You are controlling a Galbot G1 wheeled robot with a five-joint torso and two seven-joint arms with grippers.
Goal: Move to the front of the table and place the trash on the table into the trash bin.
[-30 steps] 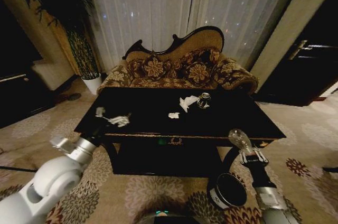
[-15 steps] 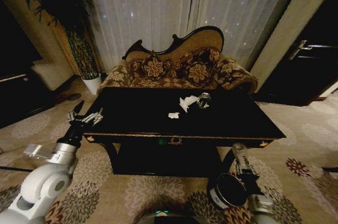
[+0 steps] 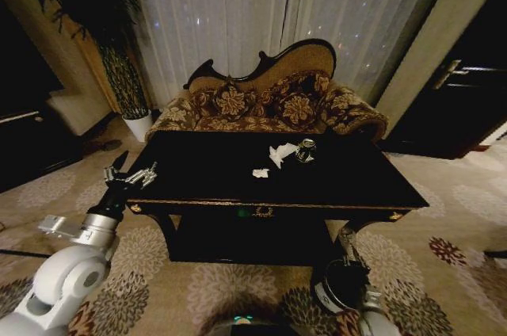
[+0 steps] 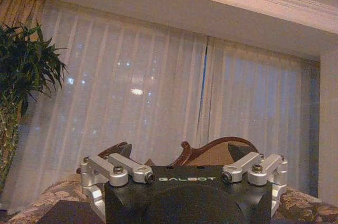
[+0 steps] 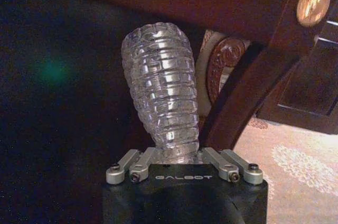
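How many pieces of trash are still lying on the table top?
3: a larger crumpled paper and a can beside it right of centre, and a small paper scrap nearer the front edge. Dark gloss may hide more.

A formal living room: floral sofa (image 3: 269,102), sheer curtains (image 3: 238,11), patterned carpet (image 3: 444,217), potted plant (image 3: 111,27).

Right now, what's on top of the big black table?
On the table lie crumpled white paper scraps and a small shiny-topped can, near the back middle. The clear plastic bottle is off it, held low by the right gripper near the trash bin.
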